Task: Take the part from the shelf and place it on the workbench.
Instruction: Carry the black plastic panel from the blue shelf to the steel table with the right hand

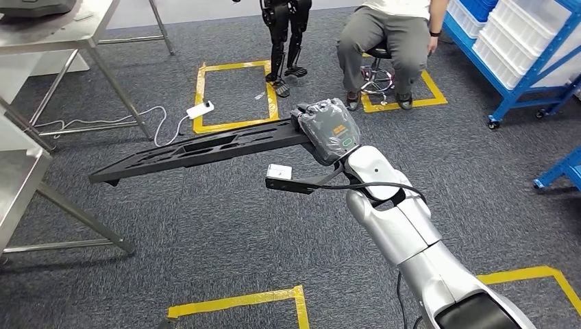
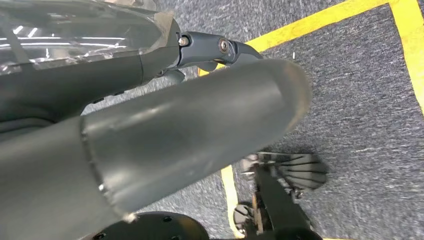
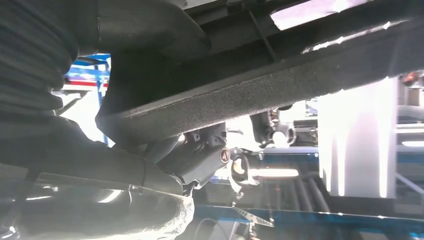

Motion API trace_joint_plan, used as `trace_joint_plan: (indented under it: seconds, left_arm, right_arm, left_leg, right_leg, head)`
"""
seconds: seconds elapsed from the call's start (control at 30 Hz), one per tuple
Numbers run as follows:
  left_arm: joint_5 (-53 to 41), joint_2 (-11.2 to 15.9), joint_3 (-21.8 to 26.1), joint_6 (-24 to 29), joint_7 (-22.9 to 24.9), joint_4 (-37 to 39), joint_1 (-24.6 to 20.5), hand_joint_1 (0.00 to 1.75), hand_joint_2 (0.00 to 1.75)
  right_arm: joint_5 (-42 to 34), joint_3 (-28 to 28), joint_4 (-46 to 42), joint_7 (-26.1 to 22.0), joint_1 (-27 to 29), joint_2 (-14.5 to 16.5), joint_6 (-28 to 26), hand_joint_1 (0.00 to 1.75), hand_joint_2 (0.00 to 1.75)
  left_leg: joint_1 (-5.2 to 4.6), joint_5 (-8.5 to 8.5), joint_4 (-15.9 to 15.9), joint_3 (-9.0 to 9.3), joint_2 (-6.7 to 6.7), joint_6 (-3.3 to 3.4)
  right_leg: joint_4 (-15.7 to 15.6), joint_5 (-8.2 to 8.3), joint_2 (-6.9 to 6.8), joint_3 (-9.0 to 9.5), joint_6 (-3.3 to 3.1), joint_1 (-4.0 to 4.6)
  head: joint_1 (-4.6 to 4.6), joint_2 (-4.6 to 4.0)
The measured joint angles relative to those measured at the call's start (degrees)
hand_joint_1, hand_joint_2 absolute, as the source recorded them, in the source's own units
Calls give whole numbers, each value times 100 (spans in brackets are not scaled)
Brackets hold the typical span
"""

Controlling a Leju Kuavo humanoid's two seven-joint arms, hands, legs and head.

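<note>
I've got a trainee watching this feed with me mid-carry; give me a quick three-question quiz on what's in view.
1. True or false: the right hand holds the long black part by one end, and the rest sticks out level over the carpet.
2. Multiple choice: the part's free end points toward A) the blue shelving, B) the metal table on the robot's left, C) the seated person.
3. Fill in: the white power strip lies on the edge of a square marked in ___ tape.

Key: 1 true; 2 B; 3 yellow.

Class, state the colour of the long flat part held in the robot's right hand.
Black: the long flat part shows best in the head view.
</note>
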Motion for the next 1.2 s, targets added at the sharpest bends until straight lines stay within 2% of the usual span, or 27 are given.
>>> trace_joint_plan:
  seconds: [0.03,0.07,0.1,0.17,0.23,0.27,0.33,0.37,0.4,0.47,0.53,0.57,0.6,0.67,0.7,0.73,0.77,0.83,0.9,0.93,0.97,1.0,1.03,1.07,1.1,1.13,1.2]
  left_arm:
    - [0,1,0,-3,-2,0,-2,0,0]
    - [0,1,0,-7,-3,0,0,0,0]
    - [0,2,0,-11,-3,0,3,0,0]
    - [0,5,0,-18,-3,-1,-2,0,0]
    - [-3,8,0,-25,-3,-2,-17,0,0]
    - [-9,8,0,-32,-3,-2,-21,0,0]
    - [-20,10,0,-48,-1,-2,-18,0,0]
    - [-24,9,0,-52,2,-2,-16,0,0]
    - [-26,10,1,-53,5,-2,-17,0,0]
    - [-30,11,2,-55,10,-2,-26,0,0]
    - [-31,14,2,-59,19,-2,-28,0,0]
    - [-31,14,2,-61,25,-1,-24,0,0]
    - [-31,13,2,-62,29,-1,-20,0,0]
    - [-32,10,2,-61,32,-2,-21,0,0]
    - [-33,10,2,-60,32,-2,-25,0,0]
    - [-33,10,2,-57,32,-2,-26,0,0]
    - [-33,11,2,-54,32,-2,-20,0,0]
    - [-33,13,2,-50,32,-1,3,0,0]
    - [-33,11,2,-50,32,0,23,0,0]
    - [-33,10,2,-50,32,0,21,0,0]
    - [-34,6,2,-50,32,0,16,0,0]
    - [-36,2,1,-51,32,0,10,0,0]
    - [-37,-1,1,-51,32,0,7,0,0]
    - [-38,-3,1,-51,32,0,8,0,0]
    - [-39,-3,1,-51,32,0,10,0,0]
    - [-40,-3,2,-51,32,-1,11,0,0]
    - [-49,-5,2,-51,32,-2,-1,0,0]
  right_arm:
    - [-1,4,1,-3,0,7,2,173,175]
    - [-2,8,1,-9,0,14,3,173,175]
    - [-3,12,2,-17,-2,22,3,173,175]
    - [-5,19,1,-30,-18,46,3,173,175]
    - [-8,31,1,-33,-49,65,3,173,175]
    - [-11,38,0,-33,-61,70,4,173,175]
    - [-24,47,0,-33,-79,78,7,173,175]
    - [-31,46,0,-33,-87,80,9,173,175]
    - [-37,45,1,-33,-97,78,10,173,175]
    - [-45,42,4,-34,-104,58,14,173,175]
    - [-46,42,10,-42,-91,35,25,173,175]
    - [-43,44,12,-51,-84,28,35,173,175]
    - [-38,45,13,-64,-82,24,46,173,175]
    - [-27,53,13,-90,-90,23,66,173,175]
    - [-22,57,13,-98,-96,25,72,173,175]
    - [-20,62,13,-100,-99,27,77,173,175]
    - [-19,66,13,-98,-100,30,80,173,175]
    - [-20,70,13,-92,-108,46,81,173,175]
    - [-19,73,13,-87,-131,75,81,173,175]
    - [-19,74,13,-86,-144,88,81,173,175]
    - [-19,74,14,-86,-153,95,81,173,175]
    - [-18,75,14,-86,-159,97,81,173,175]
    - [-15,76,15,-86,-159,98,82,173,175]
    - [-12,77,15,-86,-160,98,82,173,175]
    - [-9,78,15,-86,-162,98,83,173,175]
    - [-7,79,15,-87,-169,99,84,173,175]
    - [-5,75,15,-87,-210,100,86,173,175]
  left_leg:
    - [0,-115,311,-135,18,0]
    - [-1,-130,437,-179,29,9]
    - [-3,-43,325,-98,45,26]
    - [-28,253,-413,335,190,86]
    - [-83,417,-996,661,336,143]
    - [-112,422,-1087,700,354,164]
    - [-127,461,-1120,694,258,214]
    - [-118,485,-1150,701,217,246]
    - [-103,513,-1181,710,180,284]
    - [-87,548,-1215,716,94,330]
    - [-86,554,-1215,705,-13,338]
    - [-84,557,-1214,702,-71,335]
    - [-80,560,-1212,702,-130,330]
    - [-66,570,-1203,699,-249,302]
    - [-70,570,-1189,690,-303,276]
    - [-74,578,-1182,675,-352,242]
    - [-75,588,-1184,658,-395,204]
    - [-60,617,-1206,630,-458,129]
    - [-49,527,-1089,556,-316,81]
    - [-48,391,-874,453,-195,65]
    - [-47,205,-536,296,-69,53]
    - [-43,17,-140,112,-4,40]
    - [-39,-114,206,-52,20,31]
    - [-37,-155,401,-144,32,26]
    - [-36,-84,361,-115,46,25]
    - [-35,71,107,28,76,28]
    - [-53,378,-649,447,236,41]
  right_leg:
    - [0,-2,-49,-3,-11,28]
    - [1,-4,-99,-5,-14,52]
    - [1,-7,-144,-3,-17,70]
    - [4,-14,-227,6,-24,97]
    - [8,-25,-298,1,-15,142]
    - [4,-27,-334,-3,-6,156]
    - [-5,-34,-392,-4,27,165]
    - [27,-64,-355,-23,47,157]
    - [150,-141,-270,-81,59,147]
    - [753,-428,-53,-362,55,102]
    - [1509,-697,32,-718,67,68]
    - [1660,-718,42,-796,103,54]
    - [1583,-647,51,-765,157,38]
    - [835,-314,147,-417,275,-19]
    - [444,-169,227,-226,305,-39]
    - [166,-72,287,-95,310,-49]
    - [35,-30,323,-36,293,-45]
    - [7,-4,260,-31,220,-30]
    - [-20,30,182,-18,121,-50]
    - [-35,41,137,-9,69,-60]
    - [-37,41,90,-7,32,-42]
    - [-36,37,39,-8,5,-22]
    - [-36,32,-14,-8,-2,-2]
    - [-35,29,-66,-10,-6,13]
    - [-35,26,-116,-8,-7,23]
    - [-33,22,-164,-6,-9,29]
    - [-20,4,-241,-9,5,61]
  head:
    - [-2,0]
    - [-3,0]
    - [-4,0]
    - [-4,0]
    - [0,0]
    - [3,0]
    - [3,0]
    - [7,0]
    - [8,0]
    - [22,0]
    - [31,-1]
    - [32,-1]
    - [32,-1]
    - [33,0]
    - [32,0]
    - [27,0]
    - [23,0]
    - [14,0]
    - [-2,0]
    - [-16,0]
    - [-30,0]
    - [-44,-1]
    - [-44,-1]
    - [-44,-1]
    - [-45,-1]
    - [-44,0]
    - [-51,0]
